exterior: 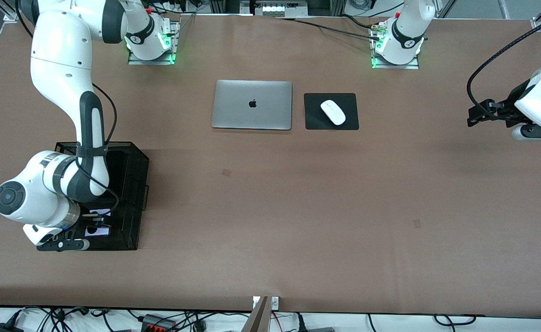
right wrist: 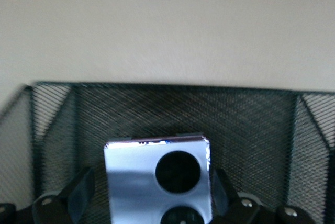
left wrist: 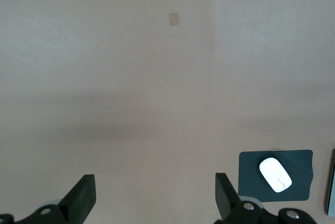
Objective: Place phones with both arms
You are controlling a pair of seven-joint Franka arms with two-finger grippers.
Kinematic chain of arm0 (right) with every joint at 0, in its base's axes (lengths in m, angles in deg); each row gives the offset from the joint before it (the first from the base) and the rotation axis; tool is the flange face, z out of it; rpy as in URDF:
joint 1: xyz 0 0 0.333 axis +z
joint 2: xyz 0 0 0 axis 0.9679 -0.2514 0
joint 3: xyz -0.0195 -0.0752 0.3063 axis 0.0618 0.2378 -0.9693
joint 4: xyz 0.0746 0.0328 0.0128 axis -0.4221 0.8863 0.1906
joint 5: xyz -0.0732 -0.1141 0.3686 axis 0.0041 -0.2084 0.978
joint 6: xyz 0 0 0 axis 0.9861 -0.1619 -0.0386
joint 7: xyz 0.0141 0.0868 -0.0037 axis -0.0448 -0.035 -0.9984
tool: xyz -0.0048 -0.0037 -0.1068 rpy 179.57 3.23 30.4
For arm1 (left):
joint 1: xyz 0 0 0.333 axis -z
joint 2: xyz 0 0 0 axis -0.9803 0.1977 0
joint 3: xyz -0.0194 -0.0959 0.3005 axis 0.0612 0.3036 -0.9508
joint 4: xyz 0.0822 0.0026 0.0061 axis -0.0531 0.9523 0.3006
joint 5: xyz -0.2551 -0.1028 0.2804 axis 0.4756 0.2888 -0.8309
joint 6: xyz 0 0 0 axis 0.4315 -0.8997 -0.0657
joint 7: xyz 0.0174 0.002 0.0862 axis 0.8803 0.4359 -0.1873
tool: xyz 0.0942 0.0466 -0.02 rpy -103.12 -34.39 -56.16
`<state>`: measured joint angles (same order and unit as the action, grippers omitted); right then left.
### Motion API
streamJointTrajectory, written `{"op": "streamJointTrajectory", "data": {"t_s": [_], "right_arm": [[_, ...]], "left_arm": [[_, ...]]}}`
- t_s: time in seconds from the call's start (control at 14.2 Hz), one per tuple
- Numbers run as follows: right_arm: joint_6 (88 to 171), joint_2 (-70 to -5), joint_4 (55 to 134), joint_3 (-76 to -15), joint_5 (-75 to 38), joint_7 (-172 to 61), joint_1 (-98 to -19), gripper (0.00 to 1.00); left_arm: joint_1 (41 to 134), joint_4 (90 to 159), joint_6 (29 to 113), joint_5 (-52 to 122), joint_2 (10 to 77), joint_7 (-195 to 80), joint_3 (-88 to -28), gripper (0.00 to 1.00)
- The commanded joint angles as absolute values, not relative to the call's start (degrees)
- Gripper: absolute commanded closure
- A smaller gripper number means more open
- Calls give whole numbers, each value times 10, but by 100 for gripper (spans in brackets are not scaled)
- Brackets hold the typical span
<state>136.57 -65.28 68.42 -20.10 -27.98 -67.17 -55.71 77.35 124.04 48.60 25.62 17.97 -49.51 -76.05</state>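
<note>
Right hand apart around lavender-white flip phone, two round black lenses, in mesh basket; left hand apart, waiting.

My own right arm covers most of the black mesh basket, so from the front I see only slivers of the lavender-white flip phone. At my right wrist that phone is blurred and its lower lens is cut off. My left gripper hangs high over the table, its arm cropped.
</note>
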Motion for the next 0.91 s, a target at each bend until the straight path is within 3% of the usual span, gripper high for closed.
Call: {"op": "streamJointTrajectory", "data": {"t_s": [0.0,0.28,0.63,0.84], "right_arm": [[1300,-593,665,-190,-282,-679,-556,0],[1156,-575,578,-159,-289,-676,-555,0],[985,-494,574,-157,-311,-616,-553,0],[939,-469,574,-159,-323,-587,-554,0]], "left_arm": [[769,1245,479,264,170,-484,-758,0],[768,1245,480,272,171,-483,-764,0],[768,1238,490,291,172,-483,-765,0],[768,1238,497,278,174,-485,-760,0]]}}
